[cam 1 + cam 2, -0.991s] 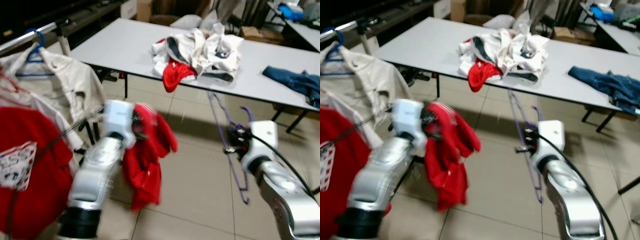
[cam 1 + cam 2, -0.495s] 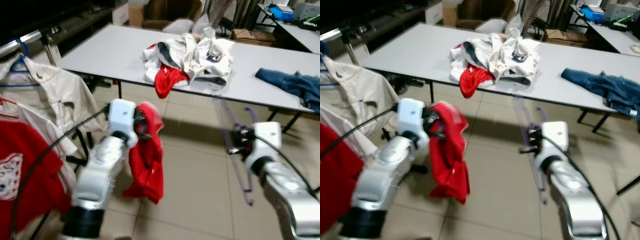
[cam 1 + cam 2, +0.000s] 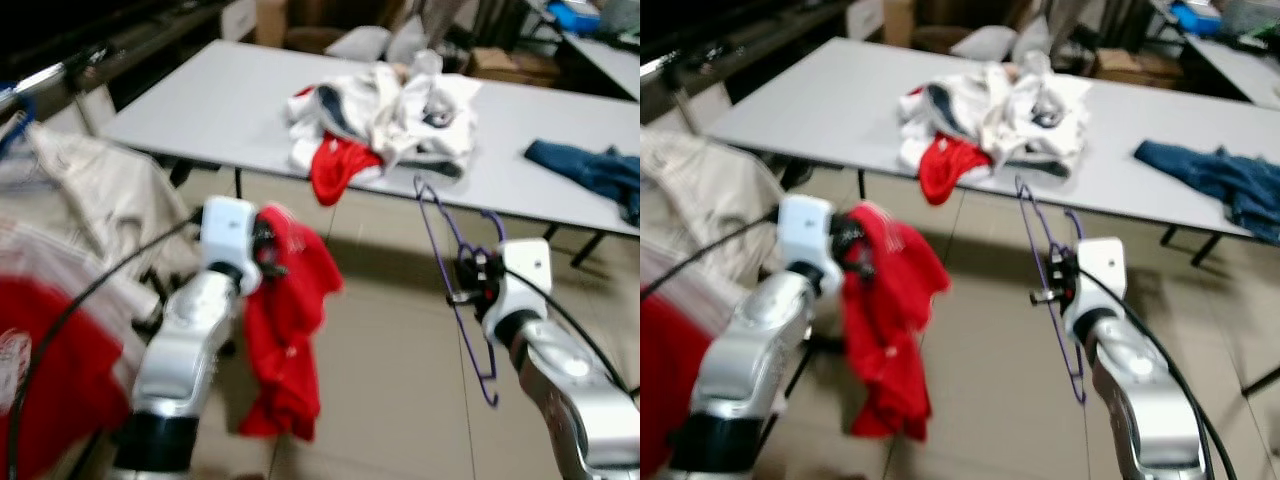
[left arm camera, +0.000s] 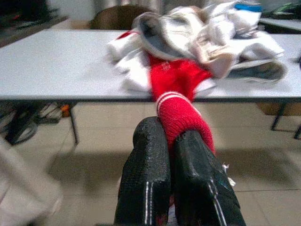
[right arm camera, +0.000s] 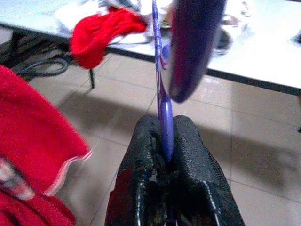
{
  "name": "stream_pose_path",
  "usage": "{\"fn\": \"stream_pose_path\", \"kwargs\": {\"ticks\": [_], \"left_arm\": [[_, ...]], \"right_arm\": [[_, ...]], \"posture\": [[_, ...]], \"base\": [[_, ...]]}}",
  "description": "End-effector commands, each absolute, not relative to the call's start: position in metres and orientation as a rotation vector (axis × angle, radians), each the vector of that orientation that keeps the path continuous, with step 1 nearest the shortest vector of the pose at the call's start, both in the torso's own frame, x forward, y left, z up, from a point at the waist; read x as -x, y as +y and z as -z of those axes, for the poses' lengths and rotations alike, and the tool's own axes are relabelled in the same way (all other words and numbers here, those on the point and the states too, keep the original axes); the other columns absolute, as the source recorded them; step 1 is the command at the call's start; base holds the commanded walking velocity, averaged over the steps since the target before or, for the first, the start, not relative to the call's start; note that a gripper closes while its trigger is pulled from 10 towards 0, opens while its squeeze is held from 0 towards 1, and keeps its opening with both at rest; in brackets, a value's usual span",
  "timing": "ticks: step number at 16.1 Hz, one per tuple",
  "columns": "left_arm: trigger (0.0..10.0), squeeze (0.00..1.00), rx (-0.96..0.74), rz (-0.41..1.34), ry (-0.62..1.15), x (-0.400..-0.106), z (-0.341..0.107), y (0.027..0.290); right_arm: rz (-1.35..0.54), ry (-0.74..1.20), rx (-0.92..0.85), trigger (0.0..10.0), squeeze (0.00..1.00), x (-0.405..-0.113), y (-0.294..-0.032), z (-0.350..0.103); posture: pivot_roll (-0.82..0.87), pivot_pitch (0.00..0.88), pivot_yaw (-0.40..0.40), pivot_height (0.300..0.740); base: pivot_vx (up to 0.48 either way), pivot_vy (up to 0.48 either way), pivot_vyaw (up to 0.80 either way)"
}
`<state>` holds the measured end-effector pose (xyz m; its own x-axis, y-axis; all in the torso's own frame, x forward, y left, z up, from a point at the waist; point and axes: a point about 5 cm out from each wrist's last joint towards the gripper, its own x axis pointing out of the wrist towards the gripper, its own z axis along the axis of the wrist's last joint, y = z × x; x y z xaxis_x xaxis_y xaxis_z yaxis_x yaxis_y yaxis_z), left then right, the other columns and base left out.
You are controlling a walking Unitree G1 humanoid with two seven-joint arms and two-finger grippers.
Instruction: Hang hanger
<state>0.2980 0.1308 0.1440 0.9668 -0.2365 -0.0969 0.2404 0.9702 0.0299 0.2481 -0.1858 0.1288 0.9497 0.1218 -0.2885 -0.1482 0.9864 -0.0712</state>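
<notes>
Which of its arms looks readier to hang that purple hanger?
The right one, probably: its claw is shut on the thin purple wire hanger, while the left claw is busy gripping the red knit garment.

Clothes pile (image 3: 385,110) on table (image 3: 200,110), clothes rack (image 3: 60,75) at left

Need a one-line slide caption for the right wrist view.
Right gripper shut on purple hanger, red garment beside it, clothes-piled table beyond.

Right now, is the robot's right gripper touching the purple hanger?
Touching. In the right wrist view the right gripper is shut on the purple hanger, pinching its wire between both fingers.
</notes>
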Motion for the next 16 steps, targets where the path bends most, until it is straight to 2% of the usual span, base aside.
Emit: {"fn": "stream_pose_path", "kwargs": {"ticks": [1, 10, 16], "left_arm": [[10.0, 0.0, -0.039, 0.3, 0.034, -0.3, -0.157, 0.114], [10.0, 0.0, -0.087, 0.321, 0.018, -0.31, -0.166, 0.119], [10.0, 0.0, -0.117, 0.316, -0.027, -0.323, -0.188, 0.131]], "right_arm": [[-0.092, 0.277, 0.107, 10.0, 0.0, -0.247, -0.197, -0.131], [-0.07, 0.238, 0.095, 10.0, 0.0, -0.25, -0.198, -0.133], [-0.288, 0.106, 0.134, 10.0, 0.0, -0.25, -0.199, -0.162]], "posture": [[0.05, 0.0, -0.035, 0.74], [0.08, 0.0, 0.006, 0.74], [0.08, 0.0, 0.025, 0.74]], "base": [[0.375, 0.0, -0.66], [0.384, 0.0, 0.0], [0.392, 0.0, 0.0]]}}
